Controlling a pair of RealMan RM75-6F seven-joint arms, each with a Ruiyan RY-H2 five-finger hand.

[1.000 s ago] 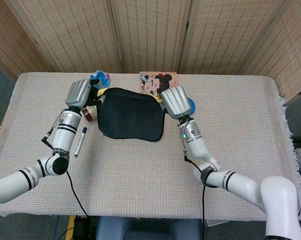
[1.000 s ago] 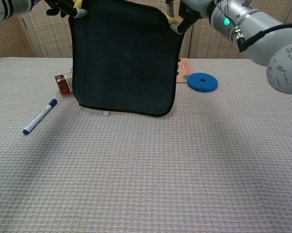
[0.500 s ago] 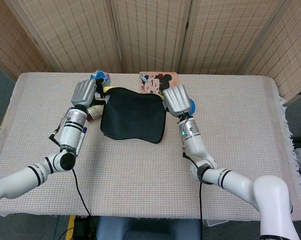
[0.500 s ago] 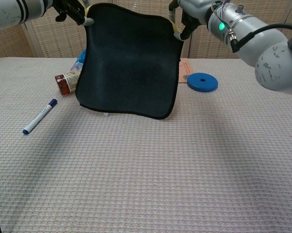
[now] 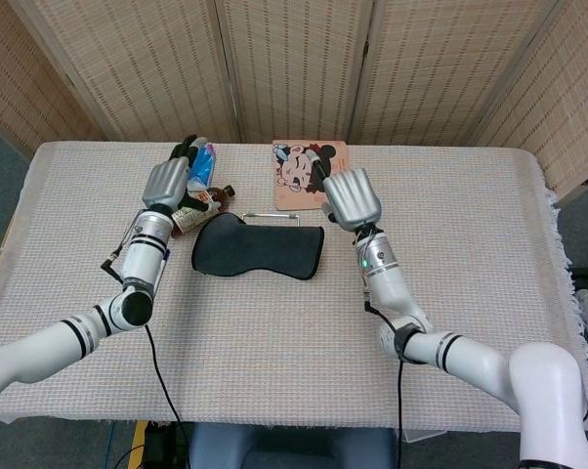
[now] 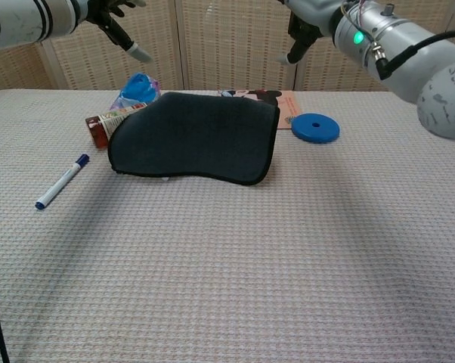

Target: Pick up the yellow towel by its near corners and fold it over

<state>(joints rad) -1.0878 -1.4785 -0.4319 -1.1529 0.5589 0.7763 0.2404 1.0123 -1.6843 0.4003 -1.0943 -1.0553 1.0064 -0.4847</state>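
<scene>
The towel hangs over a low wire rack on the table, left of centre, with only its dark side showing; no yellow face is visible. My left hand hovers above and behind the towel's left end, fingers spread and holding nothing. My right hand hangs above the towel's right rear edge, also holding nothing, with its fingers apart. Neither hand touches the towel.
A small brown bottle and a blue packet lie against the towel's left rear. A blue marker lies to the left. A blue disc and a cartoon picture book sit behind on the right.
Both hands have let go of the towel's corners. The towel, held up hanging before, has dropped away from me and now hangs over a low wire rack. The hands moved slightly and opened.
</scene>
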